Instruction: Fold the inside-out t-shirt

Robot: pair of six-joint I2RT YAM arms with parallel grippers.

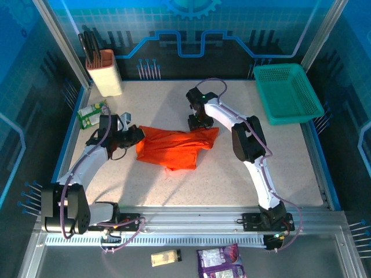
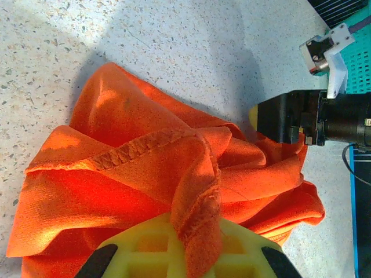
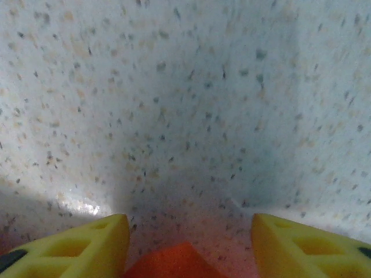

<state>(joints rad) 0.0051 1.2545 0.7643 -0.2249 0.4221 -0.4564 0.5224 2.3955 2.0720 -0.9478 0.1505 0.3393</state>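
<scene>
The inside-out t-shirt (image 1: 174, 147) lies bunched and wrinkled in the middle of the table, bright orange-red with a stitched hem showing (image 2: 145, 147). My left gripper (image 1: 134, 136) is at the shirt's left edge, shut on a twisted strip of the fabric between its yellow fingers (image 2: 197, 234). My right gripper (image 1: 196, 123) points down at the shirt's far edge, close to the tabletop. Its yellow fingers (image 3: 93, 246) stand apart, open, with a small corner of the shirt (image 3: 168, 263) lying between them, not pinched. In the left wrist view the right gripper's black body (image 2: 287, 119) shows beyond the cloth.
A teal mesh basket (image 1: 288, 92) stands at the back right. A beige holder with dark utensils (image 1: 104, 72) and a green packet (image 1: 91, 114) sit at the back left. Bare speckled table (image 1: 261, 168) lies to the shirt's right and front.
</scene>
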